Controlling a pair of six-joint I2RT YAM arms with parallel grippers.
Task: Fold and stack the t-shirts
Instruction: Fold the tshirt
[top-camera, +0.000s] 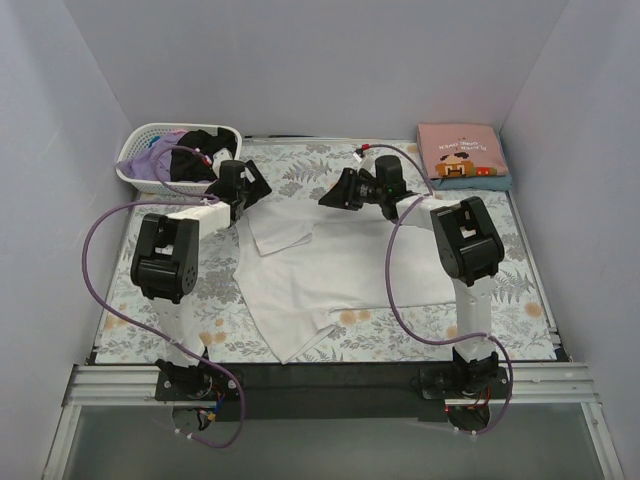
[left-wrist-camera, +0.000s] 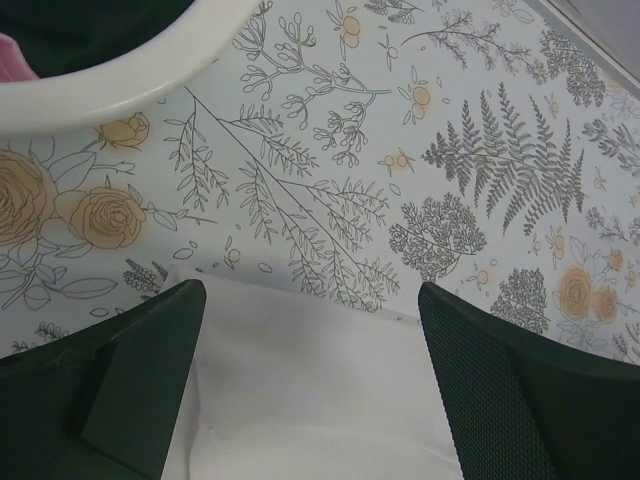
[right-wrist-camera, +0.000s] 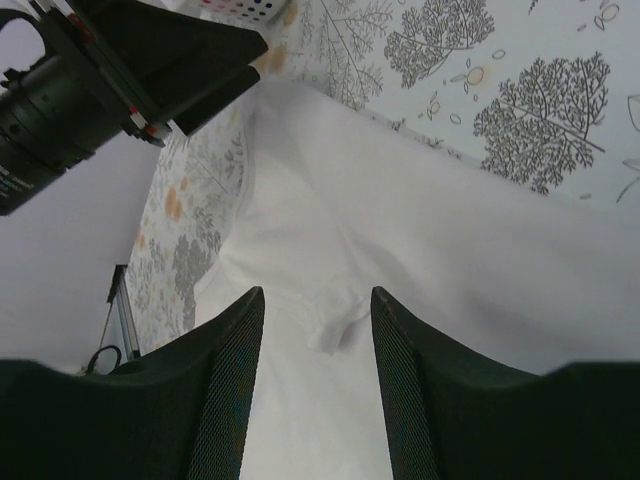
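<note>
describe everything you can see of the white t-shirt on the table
The white t-shirt is plain, soft cloth, lying spread but rumpled mid-table on the floral cloth, one sleeve toward the far left, a corner toward the near edge. The left pincer and right pincer hang open over its far edge; a small pucker lies between the right one's fingers.

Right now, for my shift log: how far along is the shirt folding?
Done: a folded pink t-shirt sits on a teal t-shirt in the far right corner. In hand: the white t-shirt lies spread mid-table, with the left gripper and right gripper open over its far edge. Remaining: folding it, plus the black t-shirt and lavender t-shirt in the basket.
</note>
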